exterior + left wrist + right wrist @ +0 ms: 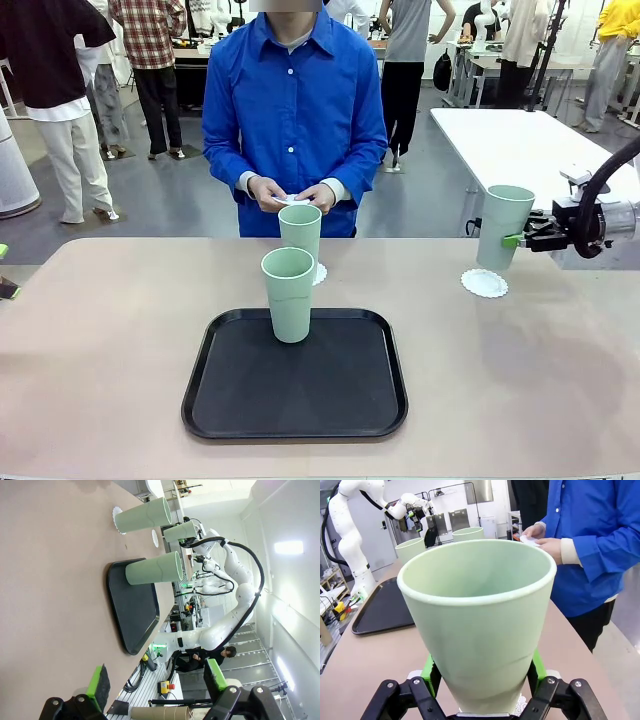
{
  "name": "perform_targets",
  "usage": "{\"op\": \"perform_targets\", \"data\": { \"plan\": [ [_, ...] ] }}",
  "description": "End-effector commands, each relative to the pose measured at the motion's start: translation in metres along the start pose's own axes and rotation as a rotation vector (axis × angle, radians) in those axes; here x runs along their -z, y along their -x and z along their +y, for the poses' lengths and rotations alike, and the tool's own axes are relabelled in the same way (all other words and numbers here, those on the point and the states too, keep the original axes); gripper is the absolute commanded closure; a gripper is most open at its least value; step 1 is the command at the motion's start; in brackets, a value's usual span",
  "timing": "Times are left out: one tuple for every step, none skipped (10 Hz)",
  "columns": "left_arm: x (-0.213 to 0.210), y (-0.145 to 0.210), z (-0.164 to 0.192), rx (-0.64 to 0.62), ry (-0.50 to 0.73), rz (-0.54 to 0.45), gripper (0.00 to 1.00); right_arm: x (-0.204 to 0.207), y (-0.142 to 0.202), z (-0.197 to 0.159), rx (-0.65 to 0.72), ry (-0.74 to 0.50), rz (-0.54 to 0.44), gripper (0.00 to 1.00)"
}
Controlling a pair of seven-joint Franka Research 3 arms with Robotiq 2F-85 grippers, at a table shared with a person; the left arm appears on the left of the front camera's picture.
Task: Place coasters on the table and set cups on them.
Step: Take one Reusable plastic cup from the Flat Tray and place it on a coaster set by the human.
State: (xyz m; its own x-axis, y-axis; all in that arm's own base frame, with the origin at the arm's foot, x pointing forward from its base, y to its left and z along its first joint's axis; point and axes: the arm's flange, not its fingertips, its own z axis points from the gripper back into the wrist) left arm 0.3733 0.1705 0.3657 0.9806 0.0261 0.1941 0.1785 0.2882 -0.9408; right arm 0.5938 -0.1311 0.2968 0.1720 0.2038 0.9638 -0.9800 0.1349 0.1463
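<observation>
Our right gripper [514,240] has its jaws closed around a cup [503,222], held upright and clear of the tabletop [120,320]. The bare coaster [484,283] lies just below the cup's base and a little toward our left, though its offset in depth we can't quite judge. The move is probably a short shift left, then straight down. Our left gripper [156,680] stands wide open, holding nothing.

Centre: front cup [288,293] on tray [300,400], rear cup [300,232] behind on a coaster [319,273]. Right: third cup [503,226] above second coaster [484,283].
</observation>
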Motion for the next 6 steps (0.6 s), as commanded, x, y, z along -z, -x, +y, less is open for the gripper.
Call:
{"op": "perform_targets", "data": {
  "plan": [
    [-0.001,0.000,-0.002,-0.003,-0.002,-0.003,0.00,0.003,0.007,-0.002,-0.021,-0.040,0.010,0.17],
    [-0.001,0.000,-0.002,-0.003,-0.002,-0.003,0.00,0.005,0.013,-0.004,-0.014,-0.049,0.012,0.17],
    [-0.001,0.000,-0.002,-0.003,-0.002,-0.003,0.00,0.006,0.014,-0.007,-0.018,-0.060,0.005,0.17],
    [-0.001,0.000,-0.002,-0.003,-0.002,-0.003,0.00,0.008,0.019,-0.008,-0.018,-0.065,0.009,0.17],
    [-0.001,0.000,-0.002,-0.003,-0.002,-0.003,0.00,0.011,0.021,-0.009,-0.031,-0.077,0.010,0.17],
    [-0.001,0.000,-0.002,-0.003,-0.002,-0.003,0.00,0.012,0.024,-0.008,-0.044,-0.089,0.008,0.17]
  ]
}}
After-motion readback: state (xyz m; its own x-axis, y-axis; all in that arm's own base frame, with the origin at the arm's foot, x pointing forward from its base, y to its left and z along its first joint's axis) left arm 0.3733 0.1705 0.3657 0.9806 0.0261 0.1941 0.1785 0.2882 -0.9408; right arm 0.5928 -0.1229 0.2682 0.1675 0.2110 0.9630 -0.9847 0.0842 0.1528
